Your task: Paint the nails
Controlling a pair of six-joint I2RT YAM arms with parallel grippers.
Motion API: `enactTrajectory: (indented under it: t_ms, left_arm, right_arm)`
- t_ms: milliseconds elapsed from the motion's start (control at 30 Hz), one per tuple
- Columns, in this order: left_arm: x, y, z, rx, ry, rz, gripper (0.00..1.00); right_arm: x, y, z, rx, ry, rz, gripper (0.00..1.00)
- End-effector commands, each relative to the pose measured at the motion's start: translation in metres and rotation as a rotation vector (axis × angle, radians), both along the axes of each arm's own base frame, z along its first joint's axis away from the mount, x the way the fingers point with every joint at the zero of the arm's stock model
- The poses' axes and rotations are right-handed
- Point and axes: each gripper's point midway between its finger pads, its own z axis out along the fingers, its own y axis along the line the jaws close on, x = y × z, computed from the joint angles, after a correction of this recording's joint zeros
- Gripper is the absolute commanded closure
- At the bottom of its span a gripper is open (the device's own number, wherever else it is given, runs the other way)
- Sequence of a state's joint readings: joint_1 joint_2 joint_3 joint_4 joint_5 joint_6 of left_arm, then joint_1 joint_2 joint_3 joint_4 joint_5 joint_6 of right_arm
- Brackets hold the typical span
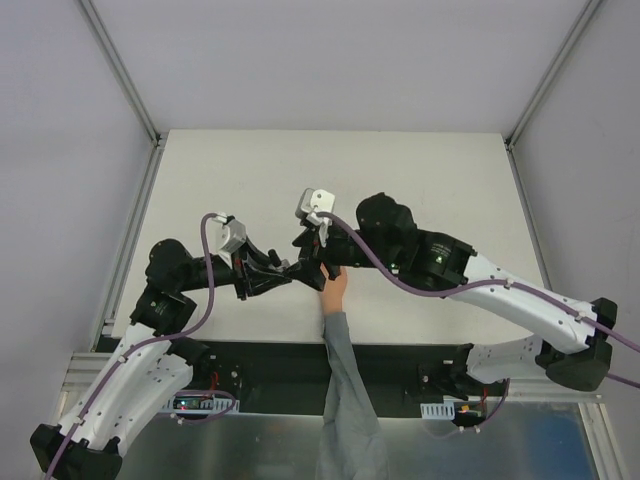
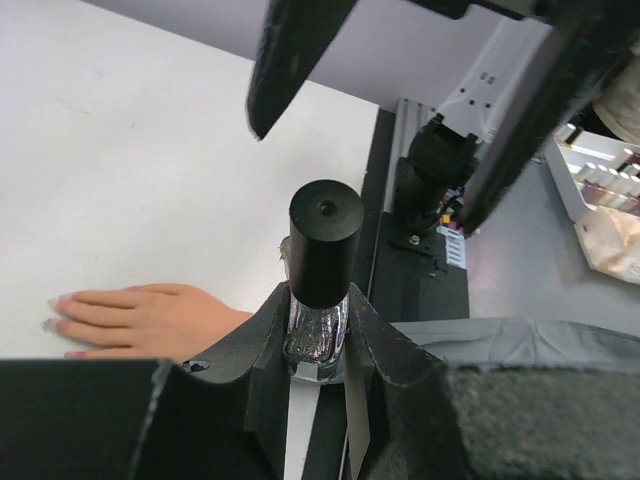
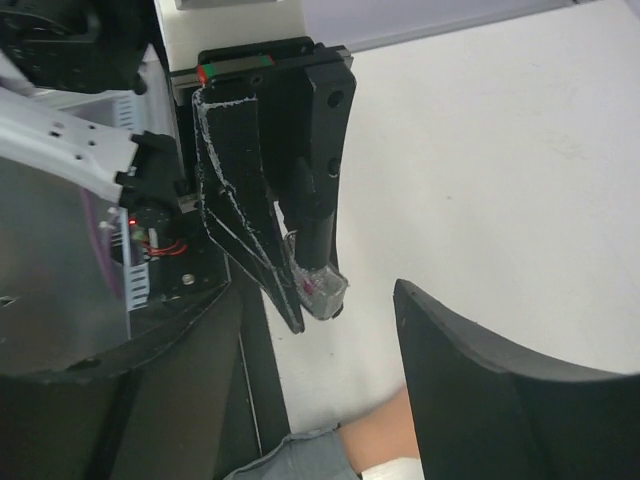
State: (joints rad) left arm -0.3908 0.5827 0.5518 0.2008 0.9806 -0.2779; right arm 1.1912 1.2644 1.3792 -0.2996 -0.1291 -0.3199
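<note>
Nails (image 2: 52, 302) on the mannequin hand (image 2: 150, 318), lying flat on the white table (image 2: 120, 150).
My left gripper (image 2: 318, 340) clamps the nail polish bottle (image 2: 316, 335) upright; my right gripper (image 3: 318, 295) stands wide above its black cap (image 2: 324, 240).

Left jaws clamped, right jaws apart

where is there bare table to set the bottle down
Bare: the far half of the table, beyond both grippers up to the back edge. Crowded: the near-edge centre, where the left gripper, its bottle, the open right gripper and the hand meet.
</note>
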Motion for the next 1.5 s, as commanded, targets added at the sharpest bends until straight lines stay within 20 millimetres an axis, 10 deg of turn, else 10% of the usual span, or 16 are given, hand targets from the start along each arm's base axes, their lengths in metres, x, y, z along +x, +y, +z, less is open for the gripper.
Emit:
enactTrajectory:
  t_ms: [0, 700, 1000, 1167, 1300, 1467]
  left_arm:
    - [-0.024, -0.003, 0.028, -0.061, -0.086, -0.143, 1.0]
    - [-0.045, -0.004, 0.03, -0.07, -0.101, -0.254, 1.0]
    - [-0.04, -0.003, 0.032, -0.079, -0.118, -0.21, 1.0]
    - [0.0, 0.003, 0.027, -0.041, -0.117, 0.047, 1.0]
    - [0.029, 0.017, 0.024, -0.012, -0.119, 0.24, 1.0]
    - [0.031, 0.02, 0.024, -0.012, -0.133, 0.257, 1.0]
  right_arm:
    - [-0.04, 0.008, 0.022, 0.106, 0.111, 0.328, 0.37]
    - [-0.036, 0.033, 0.04, 0.182, 0.225, 0.495, 0.62]
    - [-0.038, 0.028, 0.03, 0.167, 0.241, 0.481, 0.97]
    - [-0.011, 0.011, 0.007, 0.131, 0.129, 0.192, 0.99]
    - [0.04, -0.037, 0.008, 0.073, -0.252, -0.763, 0.99]
    - [0.026, -0.013, -0.004, -0.004, -0.259, -0.793, 1.0]
